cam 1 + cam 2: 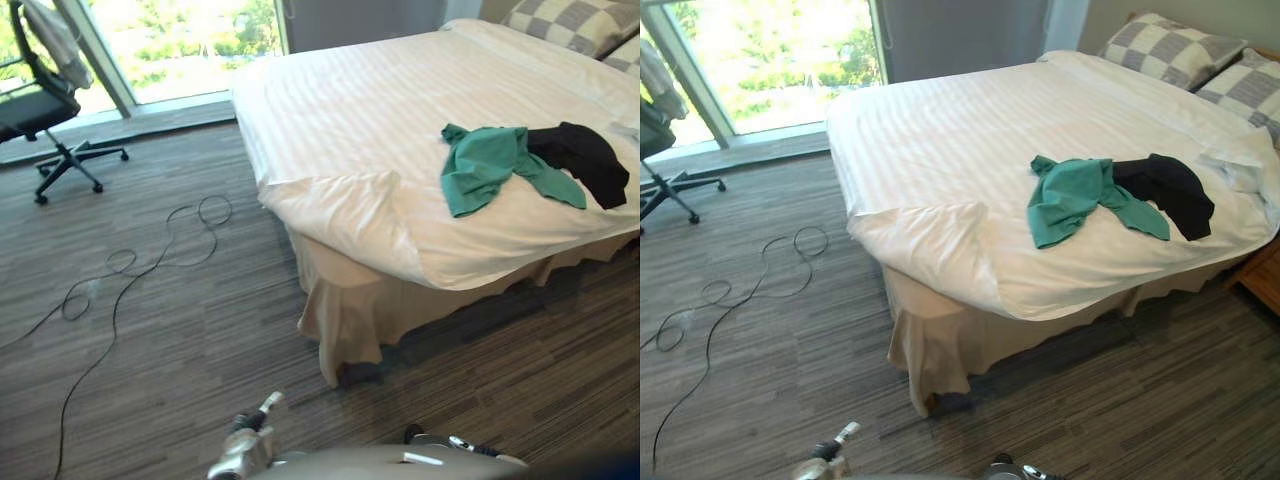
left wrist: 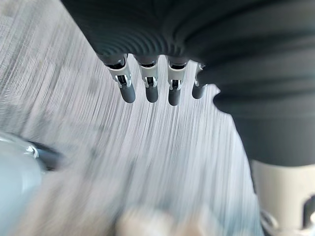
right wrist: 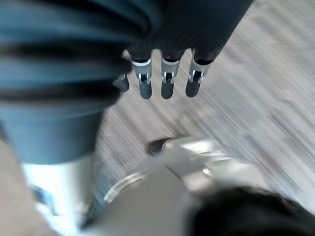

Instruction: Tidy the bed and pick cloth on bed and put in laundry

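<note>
Green cloth (image 1: 490,165) stretched left-right on bed (image 1: 340,110), overlapping edge of black cloth (image 1: 585,160); left robot hand (image 2: 151,88), right robot hand (image 3: 167,84) straight-fingered, empty.

A black office chair (image 1: 45,110) is standing on the striped grey-brown floor (image 1: 200,360) near the big window (image 1: 180,45), with a pale garment (image 1: 55,40) hanging over its backrest. Daylight and green foliage are showing through the glass. A piece of wooden furniture (image 1: 1262,272) is sitting at the right edge of the right eye view.

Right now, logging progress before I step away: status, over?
Hands: left hand open, empty; right hand open, empty. On bed: green cloth and black cloth, touching. Far left, office chair, off the path.
</note>
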You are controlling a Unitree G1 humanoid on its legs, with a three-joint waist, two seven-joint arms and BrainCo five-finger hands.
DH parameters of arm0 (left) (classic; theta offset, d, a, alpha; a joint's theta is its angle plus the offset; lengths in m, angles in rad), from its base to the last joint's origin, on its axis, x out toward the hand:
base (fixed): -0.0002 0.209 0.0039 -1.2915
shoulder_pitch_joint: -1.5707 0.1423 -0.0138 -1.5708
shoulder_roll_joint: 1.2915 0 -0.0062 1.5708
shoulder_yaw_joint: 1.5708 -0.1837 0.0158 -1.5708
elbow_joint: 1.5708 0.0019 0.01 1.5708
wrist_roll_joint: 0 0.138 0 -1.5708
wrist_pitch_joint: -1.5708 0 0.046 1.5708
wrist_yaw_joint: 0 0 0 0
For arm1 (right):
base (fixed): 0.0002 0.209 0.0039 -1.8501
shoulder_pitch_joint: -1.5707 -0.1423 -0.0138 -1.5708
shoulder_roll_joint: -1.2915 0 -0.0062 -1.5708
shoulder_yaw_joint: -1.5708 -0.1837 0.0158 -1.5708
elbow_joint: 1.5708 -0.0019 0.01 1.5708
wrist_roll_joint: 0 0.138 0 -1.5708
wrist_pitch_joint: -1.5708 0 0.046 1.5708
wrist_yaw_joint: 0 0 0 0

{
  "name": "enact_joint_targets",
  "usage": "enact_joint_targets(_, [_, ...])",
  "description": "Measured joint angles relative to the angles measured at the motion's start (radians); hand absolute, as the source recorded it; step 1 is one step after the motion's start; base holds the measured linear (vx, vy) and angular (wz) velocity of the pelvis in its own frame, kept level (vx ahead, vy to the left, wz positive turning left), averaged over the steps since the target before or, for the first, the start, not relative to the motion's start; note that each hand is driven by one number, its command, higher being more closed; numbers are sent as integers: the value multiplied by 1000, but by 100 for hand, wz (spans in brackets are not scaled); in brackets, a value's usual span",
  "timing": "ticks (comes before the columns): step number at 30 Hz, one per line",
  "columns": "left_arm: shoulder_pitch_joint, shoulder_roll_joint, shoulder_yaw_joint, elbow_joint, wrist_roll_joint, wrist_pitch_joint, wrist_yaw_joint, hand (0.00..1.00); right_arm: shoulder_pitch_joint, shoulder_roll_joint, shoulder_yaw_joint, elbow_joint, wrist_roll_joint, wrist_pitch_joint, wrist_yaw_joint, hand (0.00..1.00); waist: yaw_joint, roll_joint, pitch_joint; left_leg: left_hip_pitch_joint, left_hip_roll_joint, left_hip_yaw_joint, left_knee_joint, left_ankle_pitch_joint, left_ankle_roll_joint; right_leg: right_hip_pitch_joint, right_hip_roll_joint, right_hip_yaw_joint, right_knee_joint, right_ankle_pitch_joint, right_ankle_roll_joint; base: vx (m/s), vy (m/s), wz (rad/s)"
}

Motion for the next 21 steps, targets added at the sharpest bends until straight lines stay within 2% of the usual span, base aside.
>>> enact_joint_targets(1, [16, 6, 30, 0, -25, -14, 38, 0, -5, 2, 10, -6, 0, 6, 6, 0, -1, -3, 0, 0, -5, -2, -2, 2, 3, 6, -1, 0, -1, 0, -2, -19, 95, -3])
enact_joint_targets(3, [37, 25, 101, -31, -89, -46, 121, 0, 6, 10, 9, -1, 2, 19, 27, 0, 0, -30, -12, -7, -16, -27, -10, 7, 12, 6, -10, -6, 9, -6, -5, -44, 37, 29])
enact_joint_targets(6, [30, 40, 192, -107, -153, -99, 186, 0, -8, 2, 6, -2, 3, 40, 44, 0, 2, -34, -16, -19, -18, -52, -11, 13, 14, 6, -13, -33, 11, -9, -8, -35, -23, 28])
enact_joint_targets(8, [15, 89, 254, -164, -189, -139, 208, 0, -19, -18, -9, -3, 4, 58, 77, 0, 2, -26, -21, -22, -17, -69, -25, 23, 6, 6, -9, -54, 11, -22, -10, -3, -62, 23])
enact_joint_targets(12, [-28, 210, 324, -229, -162, -199, 207, 0, -45, -87, -30, -7, 3, 95, 143, 0, 10, -5, -30, -23, 6, -84, -45, 35, -9, 6, 11, -81, 12, -32, -17, 25, -89, 17])
enact_joint_targets(15, [-85, 283, 317, -295, -49, -244, 175, 0, -66, -139, -60, -30, 4, 120, 182, 0, 25, 18, -33, -22, 22, -94, -58, 43, -23, 6, 25, -92, 12, -32, -17, 31, -71, 13])
enact_joint_targets(16, [-109, 315, 306, -314, 1, -275, 159, 0, -82, -150, -65, -33, 4, 129, 195, 0, 27, 21, -34, -22, 28, -98, -62, 47, -28, 7, 30, -98, 12, -34, -19, 27, -69, 11])
enact_joint_targets(17, [-137, 359, 302, -328, 36, -302, 138, 0, -96, -153, -71, -33, 5, 136, 205, 0, 27, 21, -34, -22, 35, -97, -63, 49, -32, 8, 36, -100, 12, -35, -21, 23, -67, 8])
enact_joint_targets(18, [-152, 381, 303, -336, 61, -311, 129, 0, -100, -153, -77, -34, 6, 136, 209, 0, 28, 20, -35, -22, 38, -95, -63, 50, -34, 8, 39, -100, 12, -35, -22, 11, -54, 2])
enact_joint_targets(20, [-204, 476, 299, -418, 172, -330, 58, 0, -112, -154, -97, -41, 18, 136, 223, 0, 32, 17, -37, -14, 48, -73, -69, 51, -38, 8, 48, -93, 12, -37, -25, -1, -38, -10])
enact_joint_targets(21, [-217, 501, 295, -439, 202, -335, 42, 0, -113, -154, -97, -43, 20, 136, 224, 0, 32, 17, -37, -8, 50, -69, -74, 52, -41, 9, 50, -88, 12, -37, -25, -6, -34, -17])
